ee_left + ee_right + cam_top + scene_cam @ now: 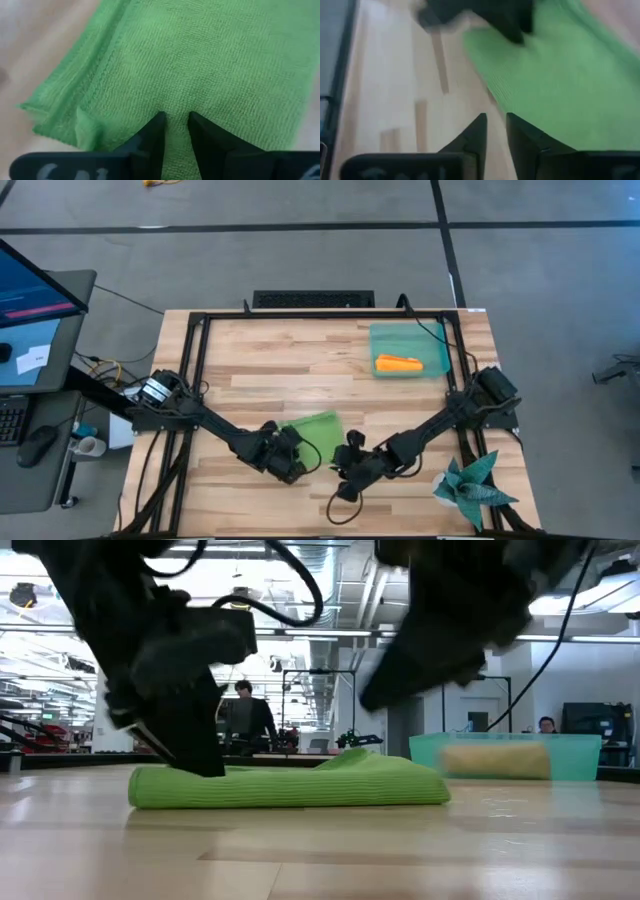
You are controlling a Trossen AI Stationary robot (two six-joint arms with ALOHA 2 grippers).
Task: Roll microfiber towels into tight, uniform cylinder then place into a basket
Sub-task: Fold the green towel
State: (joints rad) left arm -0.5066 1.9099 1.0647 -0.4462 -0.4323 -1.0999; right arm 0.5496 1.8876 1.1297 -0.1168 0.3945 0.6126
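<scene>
Far left, off the counter (260, 370), a monitor (35, 290) and a mouse (38, 445) sat on a side desk. The left arm reached in from the counter's left edge to the near-centre; its left end effector (175, 120) sat tips-down on the lime green towel (315, 430), at the towel's left near corner. In the left wrist view the two fingers (150, 137) stood w/ only a narrow gap, pressed into the cloth, a bit of fabric between the tips; looked like a pinch on the towel's top layer. The low view showed the green towel lying flat & folded in layers on the wood, not rolled, one ridge raised toward its right end, dark arm planted on its left end. Just right of the towel was the right end effector (495, 122), arm coming from the counter's right edge. Its fingers were nearly together, slim gap, tips over bare wood just beside the towel's edge; nothing seen between them, so can't tell if fully pressed together. Farther back & right, the translucent teal basket (432, 332) sat near the far right corner w/ the orange towel (398, 364) inside it, rolled into a short cylinder. Near right corner: dark teal spiky star-shaped potted plant, well apart from both towels. Low view also caught a person (245, 715) in the room behind.
</scene>
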